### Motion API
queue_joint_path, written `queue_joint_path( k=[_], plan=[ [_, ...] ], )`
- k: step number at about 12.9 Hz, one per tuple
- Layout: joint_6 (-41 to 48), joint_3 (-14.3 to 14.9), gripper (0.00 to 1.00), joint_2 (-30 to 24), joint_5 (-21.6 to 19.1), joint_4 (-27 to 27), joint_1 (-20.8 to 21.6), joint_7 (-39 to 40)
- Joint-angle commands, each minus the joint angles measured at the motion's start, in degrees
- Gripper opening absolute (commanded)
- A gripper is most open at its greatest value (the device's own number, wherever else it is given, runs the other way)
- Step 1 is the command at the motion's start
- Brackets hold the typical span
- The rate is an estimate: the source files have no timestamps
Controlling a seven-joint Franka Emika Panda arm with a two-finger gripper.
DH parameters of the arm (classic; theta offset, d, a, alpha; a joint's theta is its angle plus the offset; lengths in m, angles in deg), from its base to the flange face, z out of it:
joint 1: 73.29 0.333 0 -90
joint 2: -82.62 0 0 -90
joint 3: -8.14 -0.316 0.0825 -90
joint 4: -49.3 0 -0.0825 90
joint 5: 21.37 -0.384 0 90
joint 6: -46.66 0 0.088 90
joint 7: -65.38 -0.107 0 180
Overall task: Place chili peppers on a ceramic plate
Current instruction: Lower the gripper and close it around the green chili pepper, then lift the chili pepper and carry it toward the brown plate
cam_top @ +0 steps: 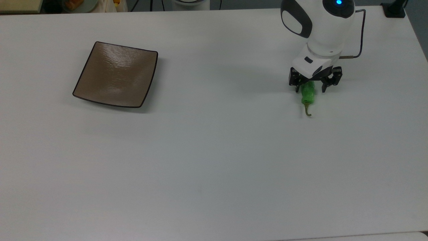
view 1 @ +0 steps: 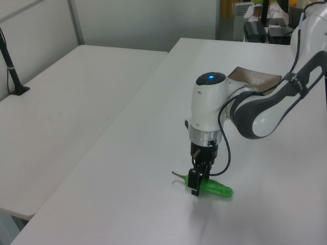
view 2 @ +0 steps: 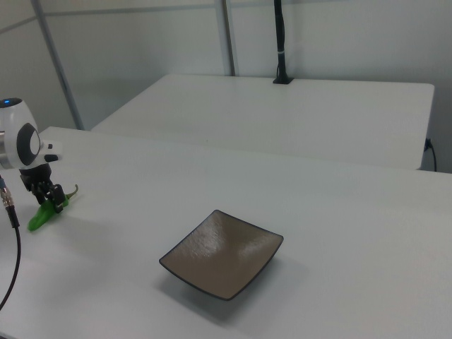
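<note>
The green chili pepper (cam_top: 308, 96) lies flat on the white table at the top view's right, its brown stem pointing toward the near edge. My gripper (cam_top: 310, 89) is down over the pepper's far half, open, one finger on each side of it. In the left view the gripper (view 1: 196, 187) stands low over the pepper (view 1: 218, 190), hiding its middle. In the right view the gripper (view 2: 51, 200) stands over the pepper (view 2: 37, 219) too. The square brown ceramic plate (cam_top: 115, 75) sits bare far off at the top view's left; it is the same plate (view 1: 255, 77) (view 2: 222, 254) in the side views.
A thin cable (cam_top: 360, 47) loops from the arm's wrist. A second white table (view 1: 66, 107) stands beside this one, with a black post (view 1: 11, 61) on it. Some clutter (cam_top: 73, 4) sits past the table's far edge at the top view's left.
</note>
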State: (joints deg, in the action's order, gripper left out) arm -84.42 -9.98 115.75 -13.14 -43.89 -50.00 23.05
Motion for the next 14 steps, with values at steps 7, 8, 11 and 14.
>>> queue_joint_path(
  k=[7, 8, 11, 14],
  plan=[
    [0.1, 0.2, 0.20, 0.1, 2.0, 1.0, -0.4, 5.7],
    [0.5, 0.2, 0.20, -0.4, 2.1, 1.0, -0.6, 6.3],
    [3.7, 0.2, 0.20, -2.7, 2.0, 1.0, -1.5, 8.7],
    [9.3, 0.5, 0.20, -5.2, 0.9, 1.0, -3.6, 13.6]
  ],
)
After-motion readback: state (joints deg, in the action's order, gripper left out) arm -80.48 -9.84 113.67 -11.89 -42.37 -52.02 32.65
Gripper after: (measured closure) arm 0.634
